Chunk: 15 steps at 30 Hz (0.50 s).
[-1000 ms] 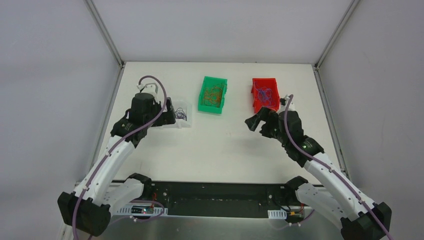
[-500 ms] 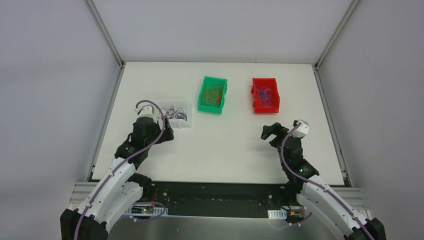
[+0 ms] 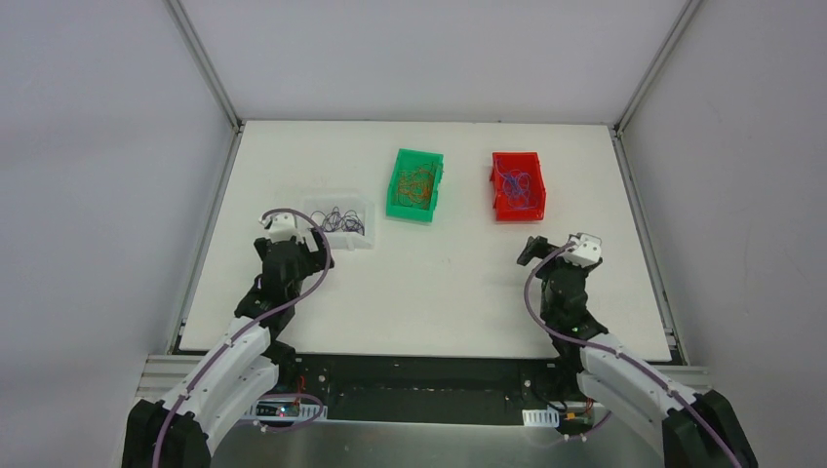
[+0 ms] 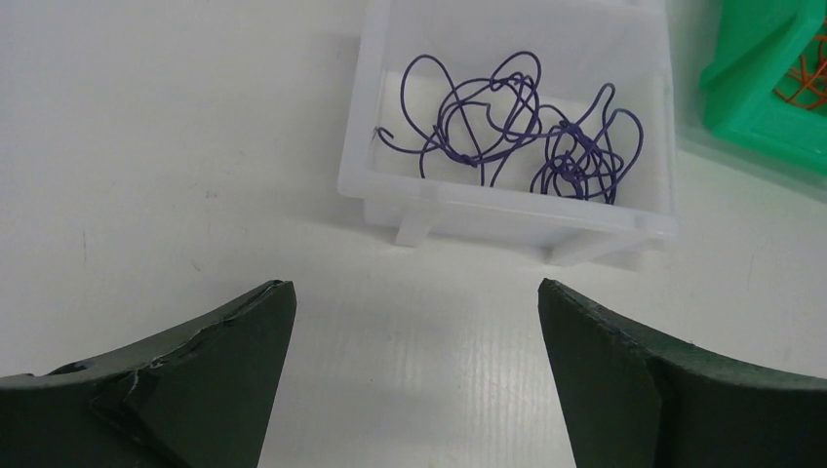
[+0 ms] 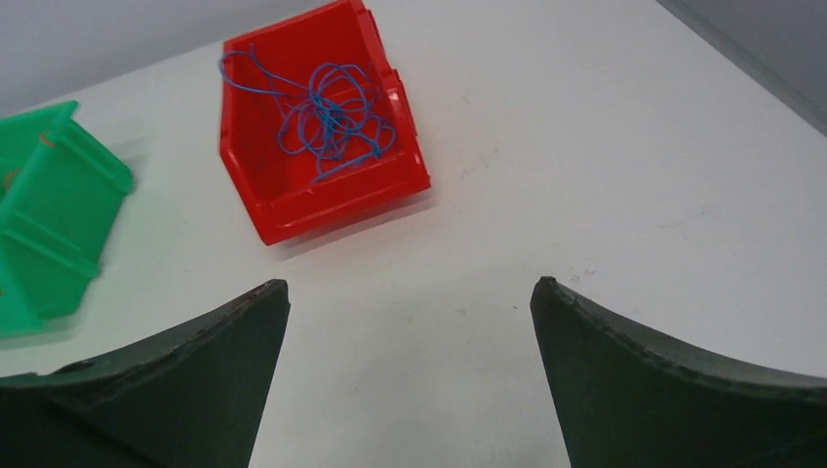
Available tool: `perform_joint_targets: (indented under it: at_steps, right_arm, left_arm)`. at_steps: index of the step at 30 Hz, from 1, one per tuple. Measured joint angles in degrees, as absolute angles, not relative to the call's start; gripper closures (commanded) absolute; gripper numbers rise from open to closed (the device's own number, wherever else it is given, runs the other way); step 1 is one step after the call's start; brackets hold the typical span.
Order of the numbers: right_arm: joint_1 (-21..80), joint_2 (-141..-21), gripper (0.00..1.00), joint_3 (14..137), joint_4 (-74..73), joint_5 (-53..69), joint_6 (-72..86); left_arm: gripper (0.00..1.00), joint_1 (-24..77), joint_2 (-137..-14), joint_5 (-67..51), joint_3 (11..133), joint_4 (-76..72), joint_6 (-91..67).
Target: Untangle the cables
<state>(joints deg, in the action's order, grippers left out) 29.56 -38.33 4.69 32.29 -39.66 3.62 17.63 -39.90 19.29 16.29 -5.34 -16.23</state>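
Observation:
The cables lie in three small bins. A dark purple tangle (image 4: 507, 127) fills the clear bin (image 4: 507, 210), orange strands (image 3: 417, 183) the green bin (image 3: 410, 213), and blue strands (image 5: 327, 117) the red bin (image 5: 332, 200). My left gripper (image 4: 416, 292) is open over bare table just in front of the clear bin, with nothing between its fingers. My right gripper (image 5: 410, 285) is open and empty too, some way short of the red bin. From above, the left gripper (image 3: 310, 252) and right gripper (image 3: 538, 253) both hover above the table.
The white table (image 3: 439, 283) is walled by grey panels on three sides. The green bin (image 5: 49, 214) stands left of the red one; its corner (image 4: 770, 107) shows right of the clear bin. A dark base rail (image 3: 419, 385) runs along the near edge.
The left arm has drawn back a little toward the near edge, the right has shifted to the right, and both have lowered. The left moved off the clear bin, the right away from the red bin. Both stayed open.

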Motion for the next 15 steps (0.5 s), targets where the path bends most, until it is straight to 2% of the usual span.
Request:
perform_joint_targets:
  at_steps: [3, 6, 15]
  right_arm:
    - [27.4, -45.3, 0.01, 3.7, 38.6, -40.3, 0.7]
    - [23.6, -51.3, 0.05, 2.2, 43.6, -39.8, 0.8]
    - [19.2, -54.5, 0.02, 1.6, 48.2, -37.0, 2.0]
  left_arm:
    - [0.01, 17.6, -40.4, 20.3, 16.3, -7.9, -15.6]
    - [0.01, 17.6, -40.5, 21.5, 16.3, -8.9, -15.6]
    - [0.01, 17.6, -41.0, 24.7, 16.3, -9.8, -15.9]
